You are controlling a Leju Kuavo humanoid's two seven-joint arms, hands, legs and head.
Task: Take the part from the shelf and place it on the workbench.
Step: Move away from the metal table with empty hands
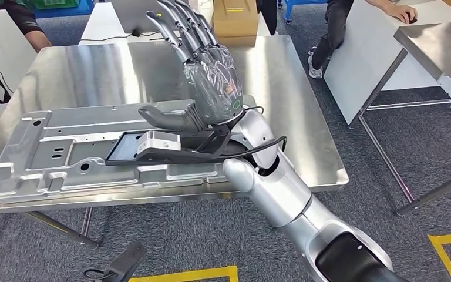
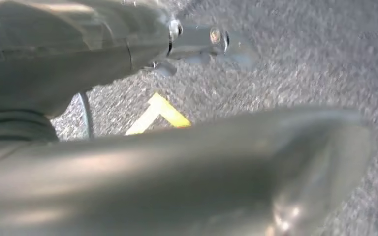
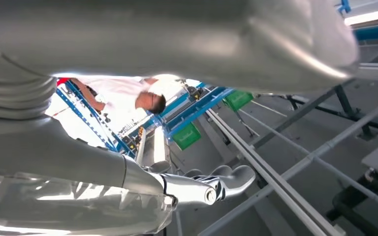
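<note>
The part (image 1: 76, 154), a long flat stamped panel of silvery sheet metal, lies flat on the steel workbench (image 1: 293, 88) along its front left edge. My right hand (image 1: 205, 64) is raised over the panel's right end, palm turned left, fingers stretched out and apart, thumb sticking out, holding nothing. In the right wrist view the same hand (image 3: 197, 189) stands bare against the ceiling. My left hand (image 2: 177, 167) appears blurred over grey carpet, with nothing between thumb and fingers.
A cardboard box (image 1: 235, 20) stands at the workbench's far edge. A person (image 1: 23, 23) sits at back left, another (image 1: 340, 23) at a white table (image 1: 370, 64) on the right. Yellow floor tape (image 1: 188, 275) and a black object (image 1: 123, 264) lie below the front edge.
</note>
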